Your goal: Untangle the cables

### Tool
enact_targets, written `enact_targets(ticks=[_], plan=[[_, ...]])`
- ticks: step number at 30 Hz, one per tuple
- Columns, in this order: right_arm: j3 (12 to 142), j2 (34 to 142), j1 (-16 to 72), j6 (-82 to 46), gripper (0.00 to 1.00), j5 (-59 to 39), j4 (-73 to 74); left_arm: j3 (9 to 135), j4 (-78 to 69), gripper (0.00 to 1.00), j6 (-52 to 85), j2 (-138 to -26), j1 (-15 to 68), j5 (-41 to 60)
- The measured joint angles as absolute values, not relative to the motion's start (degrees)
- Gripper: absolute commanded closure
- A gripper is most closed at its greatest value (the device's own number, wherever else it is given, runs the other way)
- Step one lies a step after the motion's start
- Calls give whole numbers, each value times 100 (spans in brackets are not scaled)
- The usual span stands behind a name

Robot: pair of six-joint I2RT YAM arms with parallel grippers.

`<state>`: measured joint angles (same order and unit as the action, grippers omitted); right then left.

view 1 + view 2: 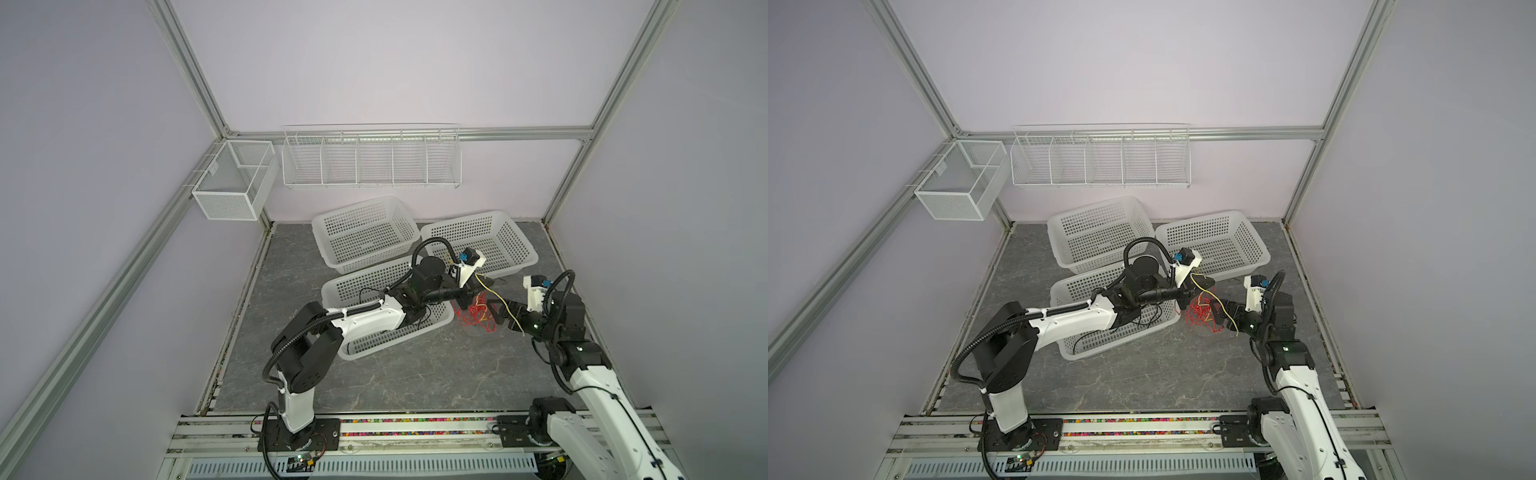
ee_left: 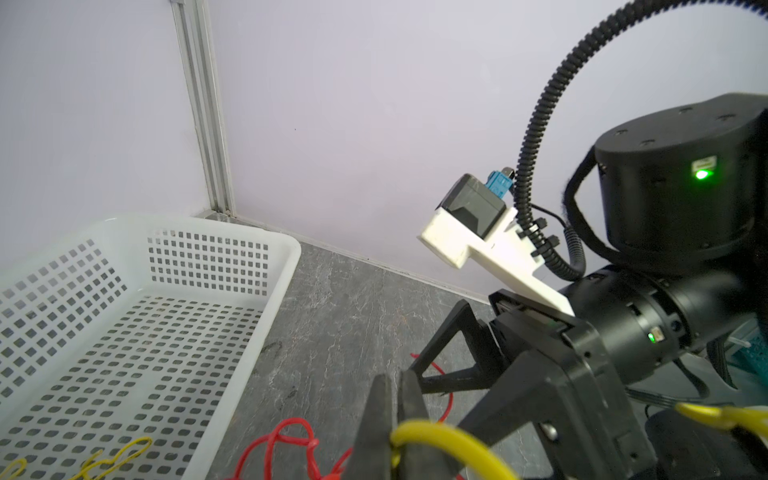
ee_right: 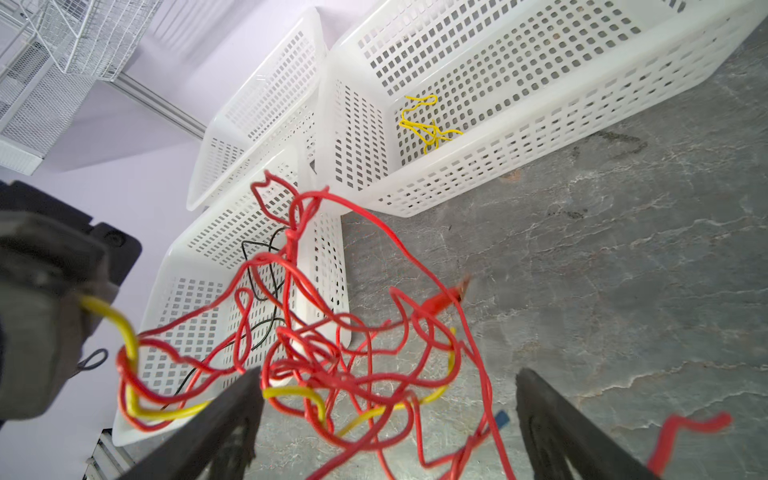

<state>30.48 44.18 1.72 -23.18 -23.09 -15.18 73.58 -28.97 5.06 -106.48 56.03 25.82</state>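
We find the left gripper (image 2: 394,415) clamped shut on a yellow cable (image 2: 440,434), holding it above the tabletop (image 1: 415,374). The red cables (image 3: 332,353) are knotted about that yellow strand and hang below the closed fingers. The right gripper (image 3: 388,374) stands wide open and grips nothing, with the tangle between and just ahead of its fingers. A second yellow cable (image 3: 428,129) lies in a basket (image 3: 498,166) well apart.

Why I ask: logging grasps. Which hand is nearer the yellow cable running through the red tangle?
Left. The left hand is shut on the yellow cable; the right hand is open, pointed at the red tangle, gripping nothing.
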Motion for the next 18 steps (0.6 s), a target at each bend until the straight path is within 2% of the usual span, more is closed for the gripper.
enact_targets(ticks=[18], plan=[[3109, 4884, 172, -2493, 8, -2842, -895, 7306, -3107, 100, 775, -10639, 5605, 3100]])
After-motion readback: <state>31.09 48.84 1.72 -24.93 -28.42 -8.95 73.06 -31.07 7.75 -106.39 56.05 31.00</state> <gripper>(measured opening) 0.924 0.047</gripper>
